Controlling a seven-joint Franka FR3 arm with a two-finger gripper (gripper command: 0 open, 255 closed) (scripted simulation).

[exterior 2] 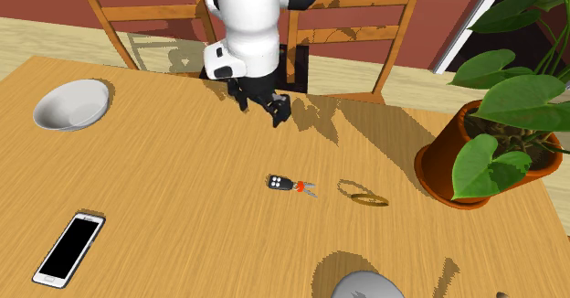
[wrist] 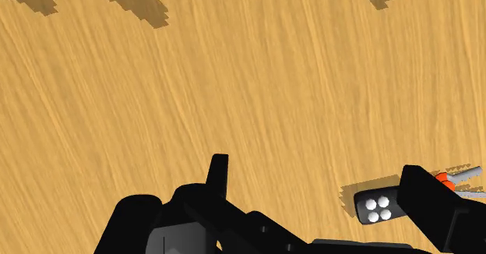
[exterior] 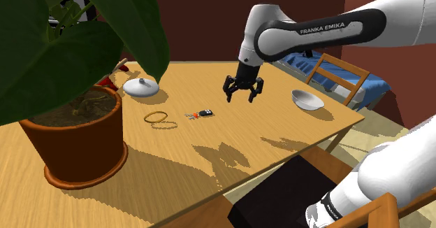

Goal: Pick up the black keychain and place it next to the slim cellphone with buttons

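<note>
- A round white bowl (exterior 2: 71, 104) sits at the second exterior view's left, well apart from the fingers, and has no part in the task.
- A slim white-edged cellphone with a black screen (exterior 2: 68, 249) lies flat on the light wooden table (exterior 2: 164, 186), also well apart from the fingers. I cannot make out any buttons on it.
- The all-black two-finger gripper (exterior 2: 262, 111) hangs above the table. Its fingers (wrist: 218, 174) are spread wide and there is nothing between them.
- The black keychain (exterior 2: 281, 184), a small dark fob with pale buttons, a red tag and grey keys, lies flat on the wood below the fingers. In the wrist view it (wrist: 378, 206) shows close by one fingertip and is not centred in the gap.
- A thin brown loop (exterior 2: 363, 195) lies just past the keychain, away from the fingers.
- A terracotta pot with a big-leaved green plant (exterior 2: 466, 159) stands farther out again.
- By my judgement the task is barely begun, and this is the approach.
    - No grasp has been made.
    - What is left is to centre over the fob, descend, close, lift, carry it across to the cellphone and set it down.
</note>
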